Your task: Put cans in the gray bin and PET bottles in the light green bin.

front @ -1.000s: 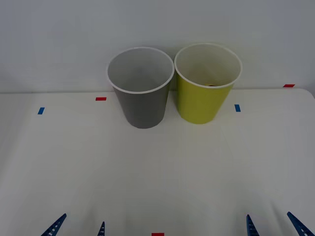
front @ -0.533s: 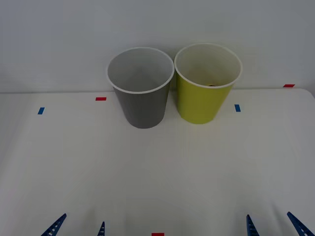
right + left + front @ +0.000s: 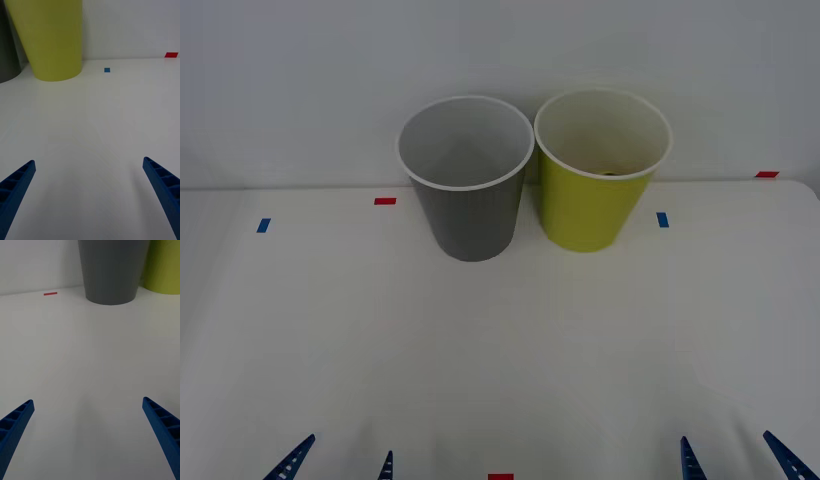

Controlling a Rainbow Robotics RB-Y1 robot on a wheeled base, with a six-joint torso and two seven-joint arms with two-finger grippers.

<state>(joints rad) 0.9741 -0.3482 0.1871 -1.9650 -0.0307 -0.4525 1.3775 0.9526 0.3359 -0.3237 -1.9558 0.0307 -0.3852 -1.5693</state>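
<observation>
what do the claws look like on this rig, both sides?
Both match. The left claw and the right claw each have two bright blue plastic fingers that taper to a point, with a smooth inner face and ribbed, lattice-like open cells behind it. In the front view, small pale marks sit on the left claw's fingers. No cables or labels are visible.

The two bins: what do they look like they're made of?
Both look like moulded plastic, though the look leaves it open. The gray bin and the green bin have smooth, matte, seamless tapered walls, each with a thin white rim and pale inside.
</observation>
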